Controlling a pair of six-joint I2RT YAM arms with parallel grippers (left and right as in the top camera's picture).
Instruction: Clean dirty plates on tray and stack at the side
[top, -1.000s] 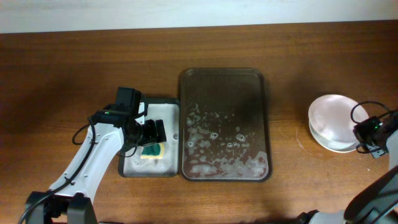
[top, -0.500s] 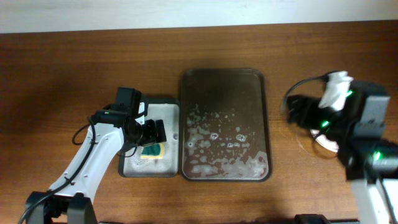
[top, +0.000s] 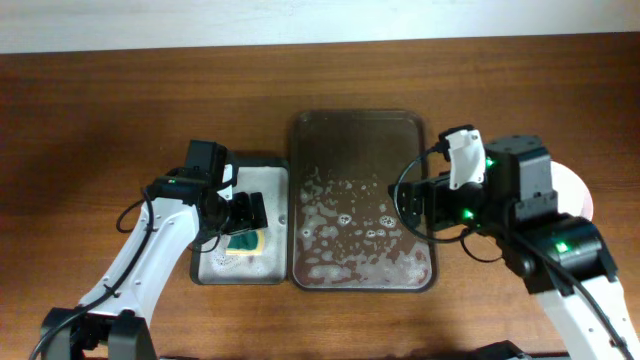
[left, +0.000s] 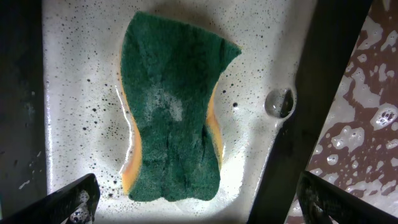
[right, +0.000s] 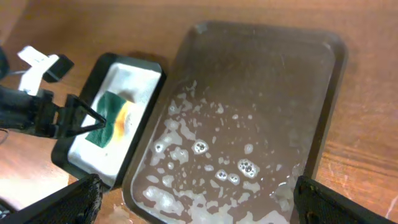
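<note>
The dark brown tray (top: 360, 135) lies mid-table with soap foam over its near half and no plate on it; the right wrist view shows the same foam on the tray (right: 267, 81). The white plates (top: 578, 190) sit stacked on the table at the right, mostly hidden behind my right arm. My right gripper (top: 412, 205) hangs open over the tray's right edge, and nothing sits between its fingers (right: 199, 202). My left gripper (top: 245, 215) is open above the green and yellow sponge (left: 171, 106), fingers spread wide (left: 202, 202) and clear of it.
The sponge (top: 245, 242) lies in a small grey tray with a black rim (top: 215, 265), pressed against the brown tray's left side. Its wet floor (left: 74, 93) is speckled with bubbles. Bare wooden tabletop (top: 100, 120) surrounds both trays.
My right arm has swung left from the plate stack to the tray's right edge, and its jaws have opened. The left arm has not moved.
</note>
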